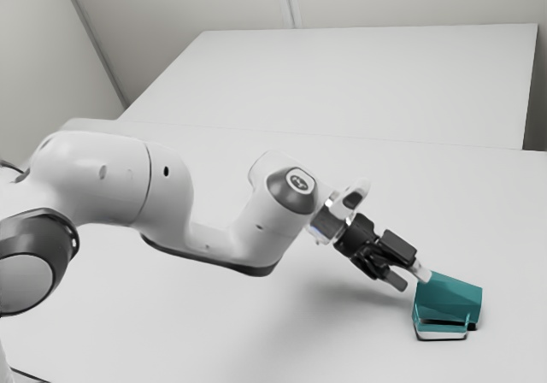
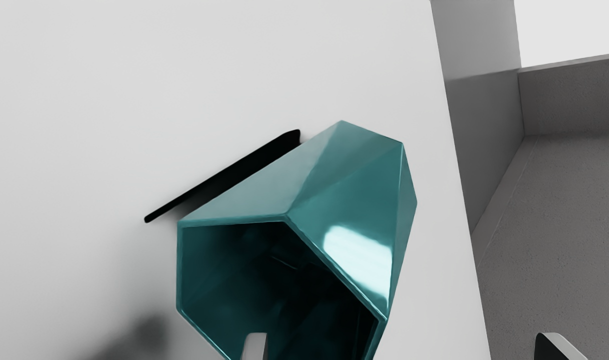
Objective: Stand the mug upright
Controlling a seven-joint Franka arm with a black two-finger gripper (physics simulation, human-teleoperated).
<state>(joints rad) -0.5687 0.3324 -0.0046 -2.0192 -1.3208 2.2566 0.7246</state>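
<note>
The gripper (image 1: 410,278) is at the exterior view's right, tilted down beside the mug (image 1: 449,297), its two fingertips apart. The teal, faceted mug lies on its side on the table. In the wrist view, the mug (image 2: 349,200) turns its dark open mouth toward the hand. The gripper (image 2: 407,345) is open there: one fingertip overlaps the mouth, the other stands off beyond the mug's outer wall. Whether the first fingertip is inside the mouth, I cannot tell. A thin black strip (image 2: 229,175) runs along one side of the mug.
The white table (image 1: 342,332) extends around the mug, and its edge runs close past the mug in the wrist view, with a grey floor (image 2: 559,225) beyond. Another white surface (image 1: 359,75) lies at the back of the exterior view, before pale walls.
</note>
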